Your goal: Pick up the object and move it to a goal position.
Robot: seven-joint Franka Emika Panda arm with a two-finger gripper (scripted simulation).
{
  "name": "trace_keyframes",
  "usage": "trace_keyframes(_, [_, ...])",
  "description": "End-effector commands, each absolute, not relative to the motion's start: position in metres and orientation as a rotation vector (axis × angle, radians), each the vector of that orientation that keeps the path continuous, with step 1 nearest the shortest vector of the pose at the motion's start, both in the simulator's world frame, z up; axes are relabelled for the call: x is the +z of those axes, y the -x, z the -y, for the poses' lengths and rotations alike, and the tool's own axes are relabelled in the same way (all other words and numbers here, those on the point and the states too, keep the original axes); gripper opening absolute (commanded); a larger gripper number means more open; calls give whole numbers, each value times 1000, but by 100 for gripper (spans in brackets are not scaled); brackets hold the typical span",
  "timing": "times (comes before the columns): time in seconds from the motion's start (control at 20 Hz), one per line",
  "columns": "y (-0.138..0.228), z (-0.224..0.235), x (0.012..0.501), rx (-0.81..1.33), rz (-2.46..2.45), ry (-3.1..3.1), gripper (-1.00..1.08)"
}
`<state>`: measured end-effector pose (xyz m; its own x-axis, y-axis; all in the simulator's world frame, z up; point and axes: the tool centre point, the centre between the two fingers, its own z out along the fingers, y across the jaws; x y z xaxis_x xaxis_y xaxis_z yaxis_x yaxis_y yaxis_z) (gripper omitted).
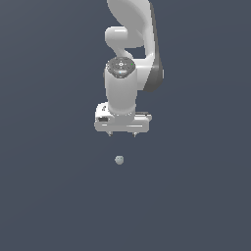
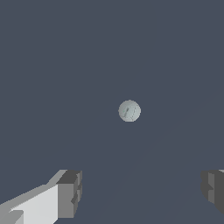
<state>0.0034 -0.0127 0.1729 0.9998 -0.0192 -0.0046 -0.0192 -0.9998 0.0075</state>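
Fingertips (image 2: 70,192) sit right up against the wrist cam, one at each bottom corner of the frame with a big gap between, so the claw (image 1: 122,133) is spread wide with nothing in it. That makes sense, since the sphere (image 2: 129,110) is lying loose on the desk (image 1: 49,196), dead centre in the wrist view. In the exterior view it's just below the claw, so I'd guess the arm is lined up for a straight drop.

no readable text, labels, brands, numbers or signs appear in either view.
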Motion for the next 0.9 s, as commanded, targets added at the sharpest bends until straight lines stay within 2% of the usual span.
trace_keyframes(0.0, [-3, 13, 173, -7, 30, -3134, 100])
trace_keyframes(0.85, [-5, 15, 181, -8, 11, -3142, 100])
